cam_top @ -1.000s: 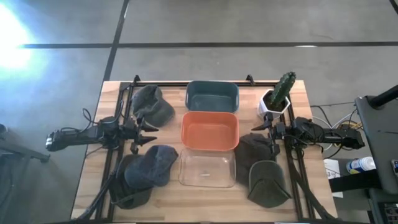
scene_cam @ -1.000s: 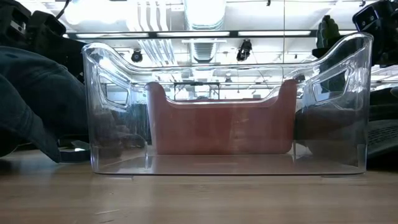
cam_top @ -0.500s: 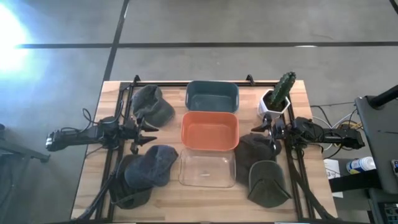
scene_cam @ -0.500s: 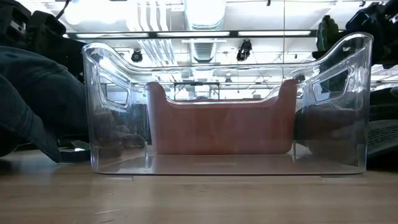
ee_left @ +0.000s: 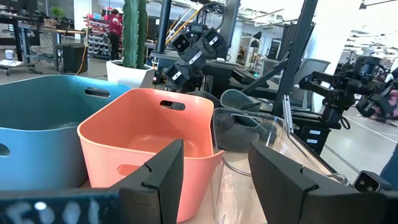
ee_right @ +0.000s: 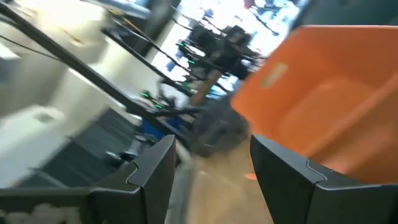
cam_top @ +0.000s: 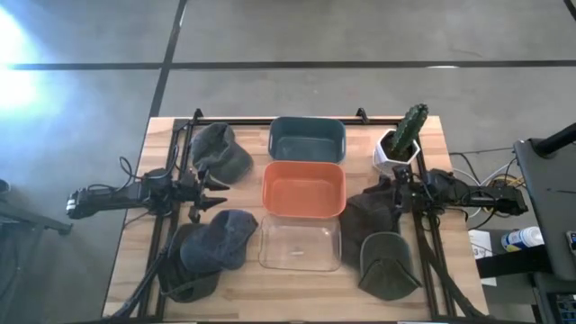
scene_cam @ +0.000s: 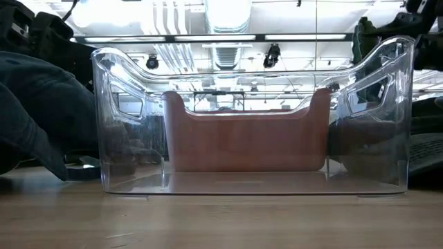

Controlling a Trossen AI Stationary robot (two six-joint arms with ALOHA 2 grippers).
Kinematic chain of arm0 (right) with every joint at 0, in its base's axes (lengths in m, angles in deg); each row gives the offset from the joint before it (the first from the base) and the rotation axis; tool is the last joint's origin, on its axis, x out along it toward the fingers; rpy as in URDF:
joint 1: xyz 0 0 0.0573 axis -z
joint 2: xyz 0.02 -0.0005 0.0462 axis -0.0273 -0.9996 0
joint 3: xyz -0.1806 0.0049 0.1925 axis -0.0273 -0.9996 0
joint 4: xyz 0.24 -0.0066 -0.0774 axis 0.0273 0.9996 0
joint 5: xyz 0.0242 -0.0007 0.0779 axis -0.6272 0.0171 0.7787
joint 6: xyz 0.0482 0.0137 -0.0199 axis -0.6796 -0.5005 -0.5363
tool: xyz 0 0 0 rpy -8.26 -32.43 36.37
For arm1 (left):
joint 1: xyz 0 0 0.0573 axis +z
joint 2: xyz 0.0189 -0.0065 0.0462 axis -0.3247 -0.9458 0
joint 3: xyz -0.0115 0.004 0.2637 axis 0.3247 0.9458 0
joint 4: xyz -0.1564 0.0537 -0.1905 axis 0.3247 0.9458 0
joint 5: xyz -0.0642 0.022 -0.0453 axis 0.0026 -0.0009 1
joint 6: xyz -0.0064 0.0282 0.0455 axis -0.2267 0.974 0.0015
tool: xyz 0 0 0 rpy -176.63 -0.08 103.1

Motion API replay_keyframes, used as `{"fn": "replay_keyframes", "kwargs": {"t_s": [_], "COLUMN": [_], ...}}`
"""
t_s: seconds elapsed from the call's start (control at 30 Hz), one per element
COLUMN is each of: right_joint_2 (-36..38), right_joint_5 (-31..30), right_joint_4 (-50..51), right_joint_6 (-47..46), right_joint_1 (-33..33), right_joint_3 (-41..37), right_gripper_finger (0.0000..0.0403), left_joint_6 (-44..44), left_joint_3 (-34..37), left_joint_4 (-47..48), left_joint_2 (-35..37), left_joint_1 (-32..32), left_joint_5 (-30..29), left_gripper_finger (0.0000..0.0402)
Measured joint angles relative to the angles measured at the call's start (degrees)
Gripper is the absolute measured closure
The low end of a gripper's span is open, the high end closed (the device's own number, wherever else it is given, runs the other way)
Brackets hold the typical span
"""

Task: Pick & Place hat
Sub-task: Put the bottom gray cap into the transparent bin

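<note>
While three bins sat in a row between the two sets of fingers, the blue bin, the orange bin and the clear bin each held nothing. Spread apart and gripping nothing, the left fingers stood just beside the orange bin, between a grey hat and a blue-grey hat. Also parted and unladen, the right fingers hung over a dark hat, with a green hat and a potted cactus near them.
</note>
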Motion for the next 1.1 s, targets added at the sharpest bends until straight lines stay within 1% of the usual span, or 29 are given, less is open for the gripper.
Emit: {"fn": "replay_keyframes", "kwargs": {"t_s": [0.1,0.17,0.3,0.37,0.43,0.57,0.73,0.87,0.93,0.97,1.03,1.1], "right_joint_2": [0.0,-0.4,-4.7,-8.2,-12.4,-21.3,-31.1,-36.6,-38.1,-38.6,-39.0,-39.5], "right_joint_5": [0.2,1.2,3.1,4.7,6.6,9.2,9.2,9.2,10.3,11.7,15.1,16.0], "right_joint_4": [-4.8,-5.8,-4.9,-1.1,6.0,26.3,52.8,70.4,76.4,77.9,78.2,78.2], "right_joint_6": [-3.8,-6.5,-11.6,-12.2,-11.3,-5.4,2.5,5.5,5.7,5.6,4.8,4.7], "right_joint_1": [-0.2,-0.2,-0.9,-1.6,-2.5,-4.6,-6.8,-7.7,-7.7,-7.6,-7.7,-7.7], "right_joint_3": [0.0,0.0,0.2,2.2,6.0,17.1,32.0,39.6,41.2,41.3,40.9,40.8], "right_gripper_finger": [0.0199,0.0199,0.0200,0.0200,0.0200,0.0200,0.0200,0.0200,0.0200,0.0200,0.0200,0.0200], "left_joint_6": [0.0,0.0,0.0,0.0,0.0,0.0,0.0,0.0,0.0,0.0,0.0,0.0], "left_joint_3": [0.0,0.0,0.0,0.0,0.0,0.0,0.0,0.0,0.0,0.0,0.0,0.0], "left_joint_4": [0.0,0.0,0.0,0.0,0.0,0.0,0.0,0.0,0.0,0.0,0.0,0.0], "left_joint_2": [0.0,0.0,0.0,0.0,0.0,0.0,0.0,0.0,0.0,0.0,0.0,0.0], "left_joint_1": [0.0,0.0,0.0,0.0,0.0,0.0,0.0,0.0,0.0,0.0,0.0,0.0], "left_joint_5": [0.0,0.0,0.0,0.0,0.0,0.0,0.0,0.0,0.0,0.0,0.0,0.0], "left_gripper_finger": [0.0227,0.0227,0.0227,0.0227,0.0227,0.0227,0.0227,0.0227,0.0227,0.0227,0.0227,0.0227]}}
